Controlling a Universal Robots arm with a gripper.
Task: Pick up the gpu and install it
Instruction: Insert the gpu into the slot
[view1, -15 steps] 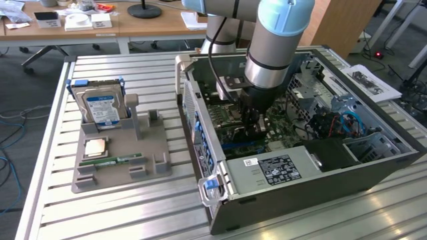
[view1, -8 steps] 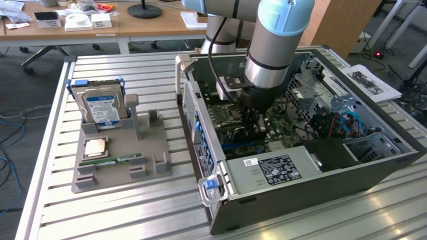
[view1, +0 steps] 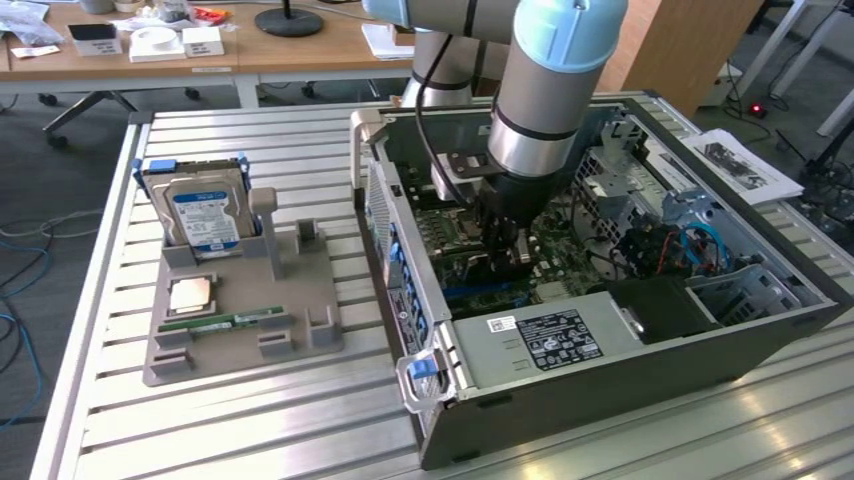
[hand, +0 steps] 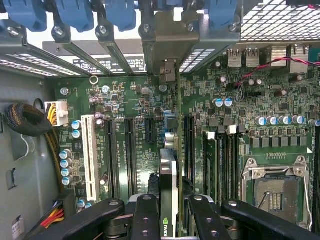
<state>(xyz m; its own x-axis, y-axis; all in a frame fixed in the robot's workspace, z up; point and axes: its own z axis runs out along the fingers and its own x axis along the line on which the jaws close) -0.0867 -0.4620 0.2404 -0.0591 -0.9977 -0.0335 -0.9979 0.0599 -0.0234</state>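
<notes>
On the slatted table (view1: 267, 150), tray (view1: 310, 300) at the case's (view1: 641, 370) exterior-view nine o'clock, case walls hem the gripper (hand: 170, 201) clamping the gpu (hand: 169, 170).

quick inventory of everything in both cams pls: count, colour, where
gpu: 1, dark with a green logo, edge-on between the fingers, over the motherboard slots
motherboard: 1, green, inside the case
PC case: 1, dark grey, open, on the table at the exterior view's right
fixture: 1, grey, on the table at the exterior view's left of the case
hard drive: 1, silver with blue label, upright in the fixture
memory stick: 1, green, flat on the fixture
square chip: 1, pale tan, flat on the fixture
table: 1, silver, slatted
fingers: 2, black, closed on the gpu
arm: 1, silver and light blue, reaching down into the case
</notes>
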